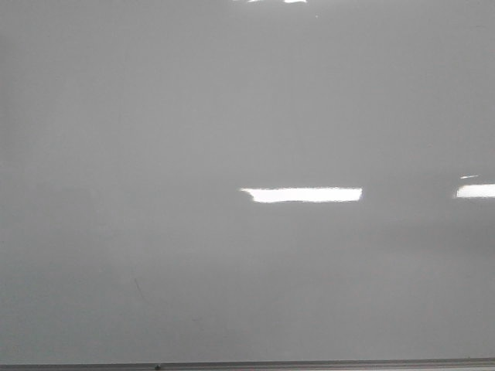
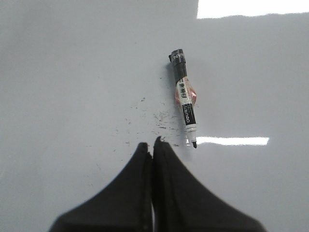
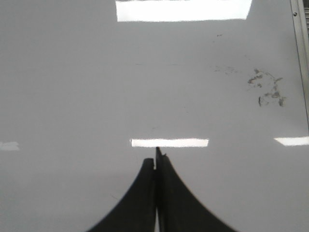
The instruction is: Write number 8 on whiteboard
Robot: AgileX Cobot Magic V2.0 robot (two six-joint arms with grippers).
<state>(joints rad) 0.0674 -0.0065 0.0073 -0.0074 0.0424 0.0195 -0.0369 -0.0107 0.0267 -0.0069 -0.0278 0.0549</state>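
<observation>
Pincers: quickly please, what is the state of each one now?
Left pincer: closed, holding nothing; the marker lies apart on the whiteboard.
Right pincer: closed, holding nothing.

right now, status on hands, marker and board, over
Left hand shut, empty; right hand shut, empty. Uncapped black-and-white marker lying on glossy pale grey whiteboard. No 8 drawn. Nothing in the way.

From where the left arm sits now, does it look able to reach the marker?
Probably yes. The marker lies uncapped on the whiteboard just ahead of the left end effector, nothing between them; its fingers are shut and must open first.
</observation>
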